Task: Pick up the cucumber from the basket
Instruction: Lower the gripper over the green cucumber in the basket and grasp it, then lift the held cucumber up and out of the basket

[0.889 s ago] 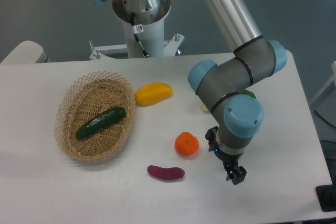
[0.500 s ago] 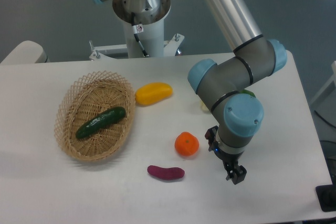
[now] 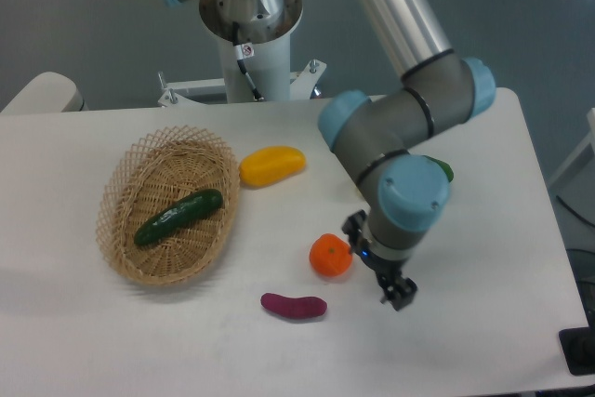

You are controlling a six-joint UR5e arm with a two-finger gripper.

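I see cucumber [image 3: 178,217] lying diag. in wicker basket [image 3: 119,183], well left of end effector [image 3: 399,295]. End effector low over desk [image 3: 483,276], just right of orange [image 3: 331,256]; finger state can't tell.

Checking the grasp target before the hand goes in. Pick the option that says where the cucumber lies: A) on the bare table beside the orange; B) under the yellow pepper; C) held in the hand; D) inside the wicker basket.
D: the cucumber lies diagonally inside the basket, far left of the hand, which holds nothing.
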